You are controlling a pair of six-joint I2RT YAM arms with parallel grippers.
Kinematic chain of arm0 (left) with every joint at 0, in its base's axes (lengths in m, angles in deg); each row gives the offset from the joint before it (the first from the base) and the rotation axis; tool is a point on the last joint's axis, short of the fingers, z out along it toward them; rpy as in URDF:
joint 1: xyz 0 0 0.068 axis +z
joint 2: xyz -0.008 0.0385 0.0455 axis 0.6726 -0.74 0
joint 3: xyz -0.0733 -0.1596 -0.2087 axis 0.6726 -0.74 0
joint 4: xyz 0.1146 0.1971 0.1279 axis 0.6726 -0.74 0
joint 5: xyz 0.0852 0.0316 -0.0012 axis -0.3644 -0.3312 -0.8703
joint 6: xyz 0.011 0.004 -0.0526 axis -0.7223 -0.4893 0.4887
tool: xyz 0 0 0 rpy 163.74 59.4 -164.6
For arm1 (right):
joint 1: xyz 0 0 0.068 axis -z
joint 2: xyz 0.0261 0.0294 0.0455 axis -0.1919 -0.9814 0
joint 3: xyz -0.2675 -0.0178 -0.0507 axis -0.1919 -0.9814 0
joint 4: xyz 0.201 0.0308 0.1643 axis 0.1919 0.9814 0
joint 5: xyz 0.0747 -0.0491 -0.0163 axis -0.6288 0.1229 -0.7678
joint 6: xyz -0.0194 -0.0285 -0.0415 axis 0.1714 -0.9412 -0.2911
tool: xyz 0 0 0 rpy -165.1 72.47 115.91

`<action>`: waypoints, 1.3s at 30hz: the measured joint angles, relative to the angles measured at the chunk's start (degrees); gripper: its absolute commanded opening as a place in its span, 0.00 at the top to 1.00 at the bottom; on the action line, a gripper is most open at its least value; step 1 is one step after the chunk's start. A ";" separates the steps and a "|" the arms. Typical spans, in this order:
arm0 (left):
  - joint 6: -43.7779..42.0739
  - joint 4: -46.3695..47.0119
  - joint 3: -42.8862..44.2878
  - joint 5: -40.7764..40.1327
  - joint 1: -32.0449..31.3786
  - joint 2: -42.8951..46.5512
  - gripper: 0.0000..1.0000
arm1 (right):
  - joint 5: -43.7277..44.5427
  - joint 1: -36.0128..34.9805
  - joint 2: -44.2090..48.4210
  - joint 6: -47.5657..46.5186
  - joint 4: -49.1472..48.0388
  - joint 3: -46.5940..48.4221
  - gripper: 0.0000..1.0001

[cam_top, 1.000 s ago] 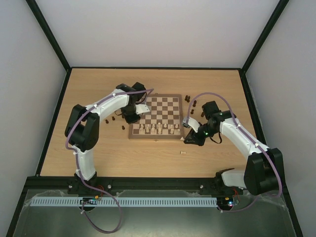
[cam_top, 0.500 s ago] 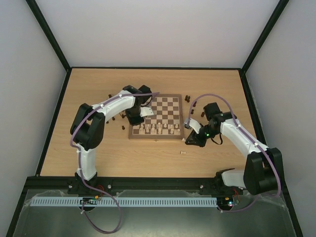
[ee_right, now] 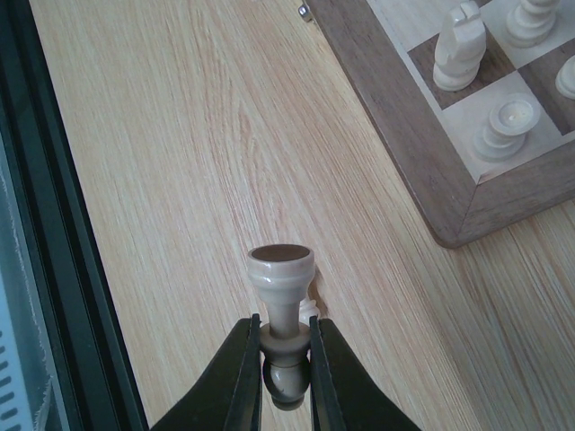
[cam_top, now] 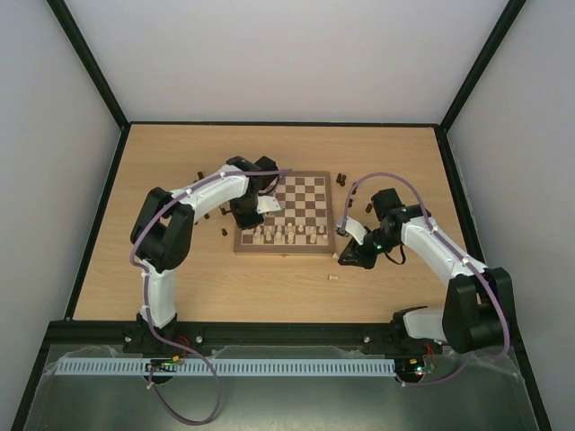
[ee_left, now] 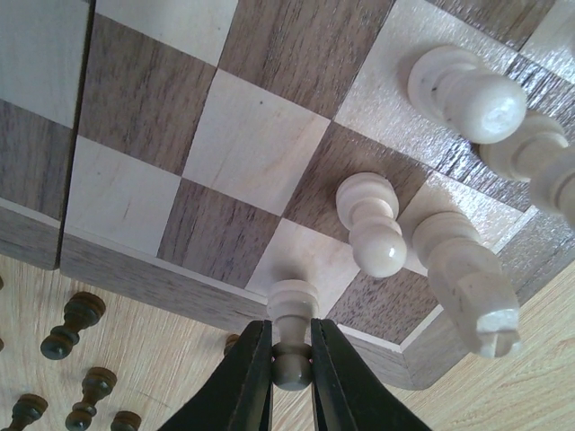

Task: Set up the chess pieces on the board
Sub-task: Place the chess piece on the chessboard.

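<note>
We pinch a pale pawn (ee_left: 292, 301) head-first in the left gripper (ee_left: 290, 359) so its base seats on the board (ee_left: 135, 90) ahead; the right gripper (ee_right: 286, 368) likewise clamps another pawn (ee_right: 281, 269).

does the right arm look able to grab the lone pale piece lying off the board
Probably not yet: the lone pale piece lies nearby on the table, but the right gripper holds a pale pawn.

The light wood worktop (cam_top: 269, 292) carries the board (cam_top: 283, 250), dark chess pieces (cam_top: 205, 215) scattered on either side, and one pale piece (cam_top: 332, 277) lying nearer the front.
</note>
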 measured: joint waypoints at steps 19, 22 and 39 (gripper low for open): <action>0.44 0.00 0.20 0.00 -0.76 -0.61 0.73 | 0.00 0.26 -0.02 -0.28 -0.04 -0.17 0.96; 0.55 -0.09 0.81 0.00 -0.76 -0.61 0.70 | 0.00 0.26 -0.02 -0.31 -0.04 -0.17 0.96; 1.07 -1.03 7.54 4.48 -0.20 5.40 0.61 | -0.52 0.31 0.63 0.00 -0.76 -0.17 0.96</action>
